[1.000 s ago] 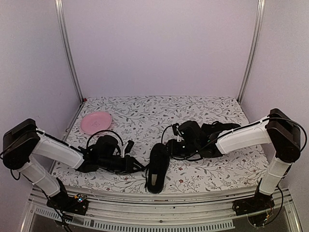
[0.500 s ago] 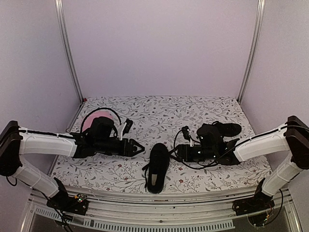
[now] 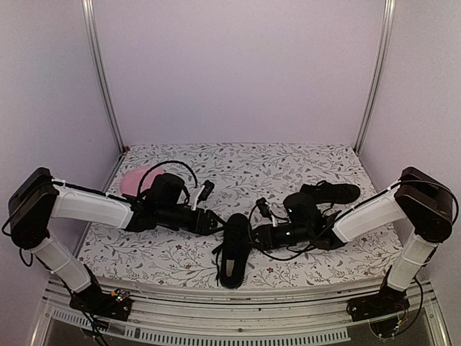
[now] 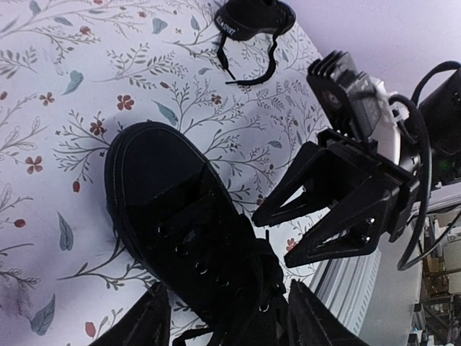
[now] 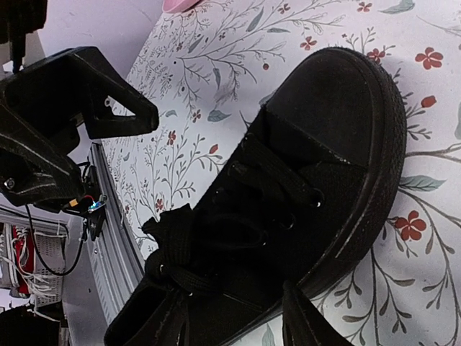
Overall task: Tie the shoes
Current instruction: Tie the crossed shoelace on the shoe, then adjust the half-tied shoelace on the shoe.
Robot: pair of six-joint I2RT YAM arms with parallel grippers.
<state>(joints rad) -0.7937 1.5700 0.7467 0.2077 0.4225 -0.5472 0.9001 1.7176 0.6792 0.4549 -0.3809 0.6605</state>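
Near black shoe (image 3: 234, 251) lies at the front edge of the floral tabletop (image 3: 302, 162), heel toward that edge, laces (image 5: 176, 263) bunched near the opening. Left hand (image 3: 215, 221) sits just left of its toe end, fingers spread, grasping nothing. Right hand (image 3: 253, 234) is just right of it, fingers also apart, empty. Second shoe (image 3: 333, 192) is farther back right. Pink plate (image 3: 134, 180) is back left, partly hidden by the left arm.

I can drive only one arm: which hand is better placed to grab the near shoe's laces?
Probably the right hand: open, the lace bow of the near shoe just ahead of its fingers. The left hand, also open, sits nearer the toe.
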